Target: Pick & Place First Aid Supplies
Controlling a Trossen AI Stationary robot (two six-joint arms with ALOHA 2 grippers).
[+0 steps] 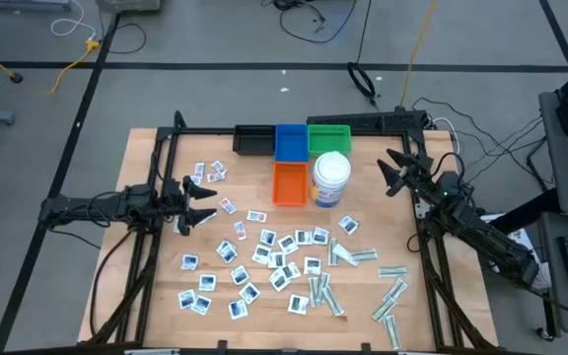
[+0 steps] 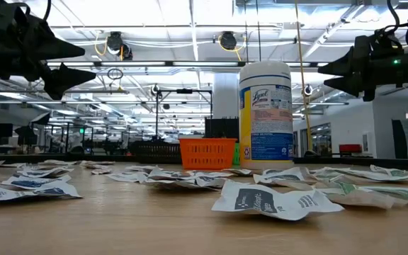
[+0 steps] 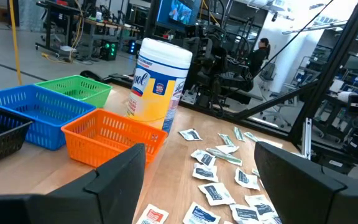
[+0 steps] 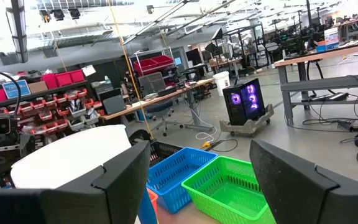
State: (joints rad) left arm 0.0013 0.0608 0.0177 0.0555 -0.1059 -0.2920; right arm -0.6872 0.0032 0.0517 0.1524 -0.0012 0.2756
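My left claw (image 1: 205,204) and right claw (image 1: 394,172) both hang wide and empty above the bench (image 1: 146,296). Overhead, the grey-green strips (image 1: 390,302) show their long axes, fanned every way at the near right; white packets (image 1: 282,264) lie flat mid-bench. My wrist shows the orange basket (image 3: 107,137) beside the wipes canister (image 3: 156,78).

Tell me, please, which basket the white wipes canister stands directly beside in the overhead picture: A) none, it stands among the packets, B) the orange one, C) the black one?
B: the wipes canister stands right next to the orange basket, in front of the green basket.
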